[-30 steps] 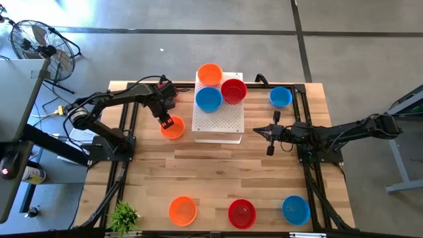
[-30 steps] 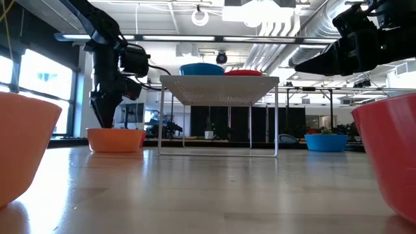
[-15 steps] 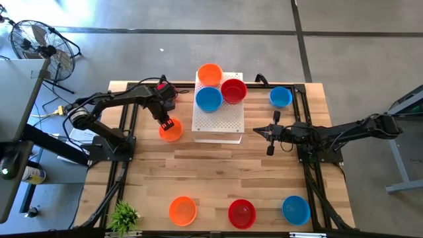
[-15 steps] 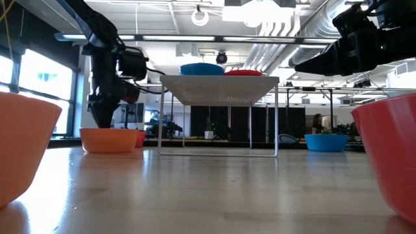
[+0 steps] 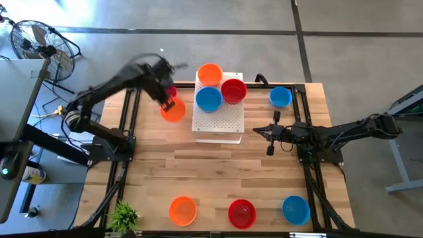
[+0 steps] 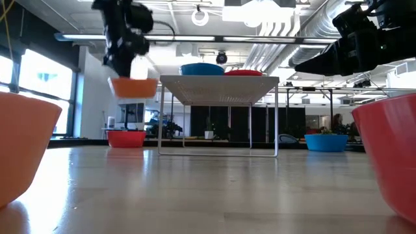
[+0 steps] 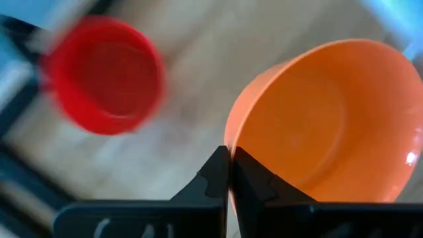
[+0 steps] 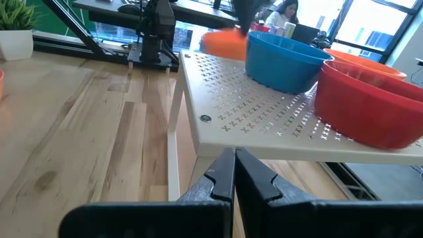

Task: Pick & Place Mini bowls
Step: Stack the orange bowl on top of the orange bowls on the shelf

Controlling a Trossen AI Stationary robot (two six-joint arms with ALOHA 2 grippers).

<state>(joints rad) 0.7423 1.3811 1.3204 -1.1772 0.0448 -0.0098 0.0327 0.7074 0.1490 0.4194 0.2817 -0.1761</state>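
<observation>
Nine mini bowls dot a pale wooden table (image 5: 218,172) in an open workshop with a grey concrete floor, a floor fan (image 5: 38,45) and ceiling ducts. The left gripper (image 5: 165,100) hangs above the table beside the white perforated board (image 5: 218,122), its fingers (image 7: 218,173) pinched on the rim of an orange bowl (image 5: 173,110), which rides mouth-up, roughly level, well clear of the wood. Below the gripper a red bowl (image 6: 126,138) sits on the table. Beside it, three bowls (image 5: 220,90) stand on the board. The right gripper (image 5: 269,133), fingers together and empty, waits on the board's far side, a blue bowl (image 5: 281,97) near it.
</observation>
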